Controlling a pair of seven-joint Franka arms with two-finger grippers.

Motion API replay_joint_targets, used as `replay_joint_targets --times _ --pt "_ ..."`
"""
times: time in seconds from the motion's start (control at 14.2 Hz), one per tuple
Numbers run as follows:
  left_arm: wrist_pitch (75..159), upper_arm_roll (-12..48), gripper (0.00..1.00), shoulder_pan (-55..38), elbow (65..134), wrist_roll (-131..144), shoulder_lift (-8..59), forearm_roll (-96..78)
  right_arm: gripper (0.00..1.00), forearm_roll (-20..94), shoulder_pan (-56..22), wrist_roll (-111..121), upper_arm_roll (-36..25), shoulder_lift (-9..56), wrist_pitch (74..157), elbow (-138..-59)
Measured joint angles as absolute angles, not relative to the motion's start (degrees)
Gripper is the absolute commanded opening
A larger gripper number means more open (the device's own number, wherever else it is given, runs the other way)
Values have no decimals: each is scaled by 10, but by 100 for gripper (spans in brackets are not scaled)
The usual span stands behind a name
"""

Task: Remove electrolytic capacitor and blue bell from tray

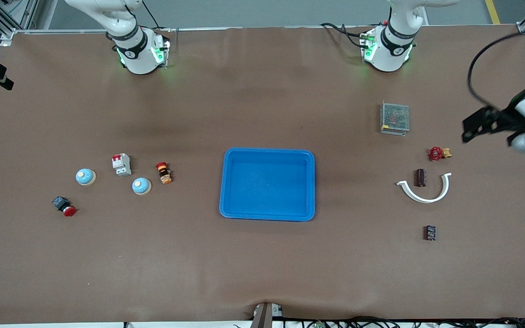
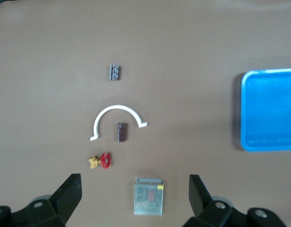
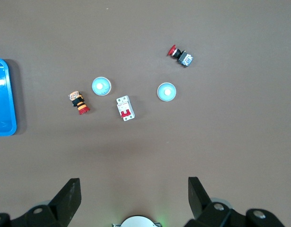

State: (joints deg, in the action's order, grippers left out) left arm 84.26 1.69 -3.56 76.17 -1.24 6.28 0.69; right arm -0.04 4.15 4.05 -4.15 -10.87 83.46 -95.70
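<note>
The bright blue tray point(image 1: 267, 151) lies mid-table with nothing in it; it also shows in the left wrist view point(image 2: 243, 113) and the right wrist view point(image 3: 13, 94). The dark electrolytic capacitor point(image 1: 420, 177) point(image 2: 121, 132) lies on the table inside a white curved clip, toward the left arm's end. Two blue bells point(image 1: 85, 176) point(image 1: 141, 186) stand on the table toward the right arm's end, also in the right wrist view point(image 3: 166, 91) point(image 3: 101, 86). My left gripper point(image 1: 474, 125) point(image 2: 133, 178) is open and empty, high over the left arm's end. My right gripper point(image 3: 133, 180) is open and empty, high near its base, at the left edge of the front view.
Near the capacitor are the white clip point(image 1: 426, 195), a red-handled brass valve point(image 1: 438, 153), a metal mesh box point(image 1: 394, 118) and a small dark block point(image 1: 430, 232). Near the bells are a white circuit breaker point(image 1: 121, 164), an orange-red push button point(image 1: 164, 172) and a red push button point(image 1: 64, 206).
</note>
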Motion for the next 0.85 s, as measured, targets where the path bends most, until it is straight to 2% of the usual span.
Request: replay_joint_targets --times 0.28,0.85 --pt "819 24 100 -38 784 -10 17 6 100 0 46 39 -42 -109 835 -956" --pt "831 5 100 -47 797 -11 13 6 100 0 47 39 -40 -109 837 -954"
